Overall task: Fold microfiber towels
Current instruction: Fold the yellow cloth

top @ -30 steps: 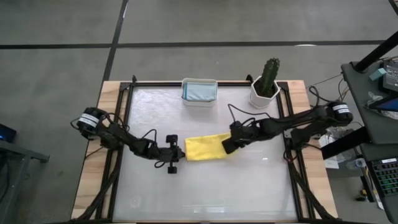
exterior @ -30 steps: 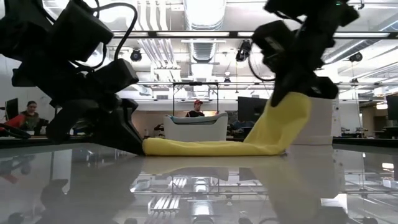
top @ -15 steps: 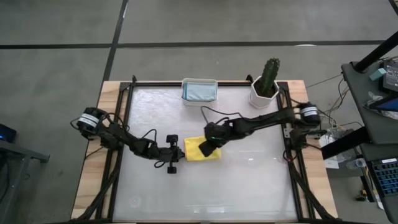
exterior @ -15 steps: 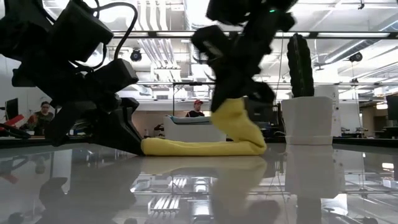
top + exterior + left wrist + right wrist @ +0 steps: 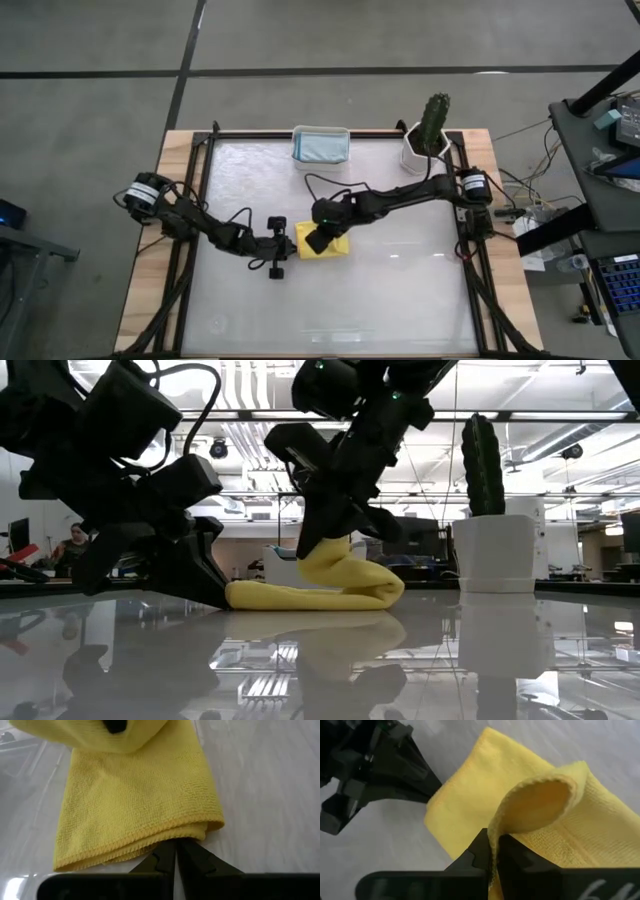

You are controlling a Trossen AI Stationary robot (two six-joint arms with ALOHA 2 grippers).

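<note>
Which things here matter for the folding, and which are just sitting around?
For the job:
- yellow towel, mid-fold at table centre
- right pincer, shut on the towel's edge
- left pincer, shut, pinning its other end

Lying about:
- blue-grey towels in the tub
- white tub
- potted cactus at the back corner

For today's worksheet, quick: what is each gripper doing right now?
Left gripper: shut on the yellow towel's edge, at the table.
Right gripper: shut on the towel's other end, lifted over it.

Nubby matt yellow cloth (image 5: 135, 795), glossy smooth tabletop (image 5: 400, 290), wood edges (image 5: 150, 270)
</note>
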